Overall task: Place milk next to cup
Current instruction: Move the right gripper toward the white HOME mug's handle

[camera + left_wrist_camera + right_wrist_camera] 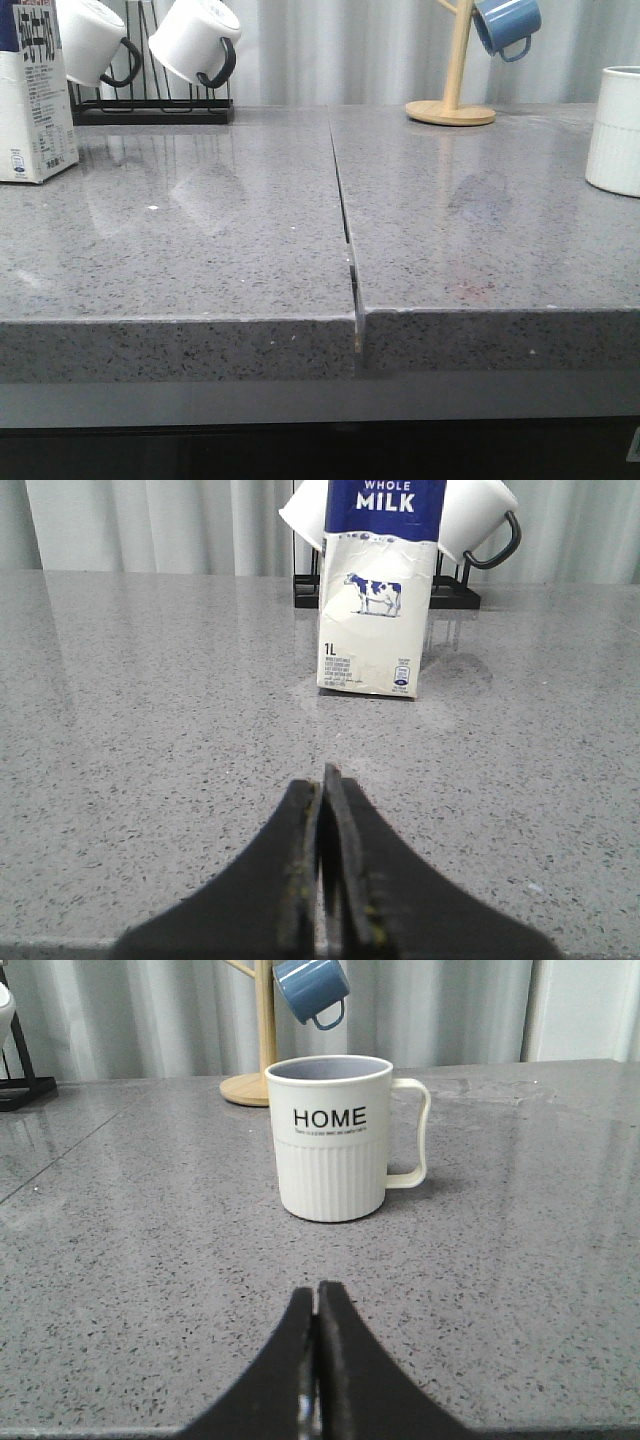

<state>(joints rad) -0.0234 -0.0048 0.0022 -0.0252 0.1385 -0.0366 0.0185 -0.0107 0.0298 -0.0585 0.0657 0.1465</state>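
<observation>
Both grippers (322,800) (317,1305) closed, empty; milk (33,95) far left, cup (614,130) far right.

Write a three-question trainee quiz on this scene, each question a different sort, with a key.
1. True or false: the left claw is holding the milk.
2. The blue mug hangs: A) on the wooden stand; B) on the black rack; C) beside the milk.
3. Fill in: the cup reads ____.

Key: 1 false, it is shut and apart from the milk; 2 A; 3 HOME.
</observation>
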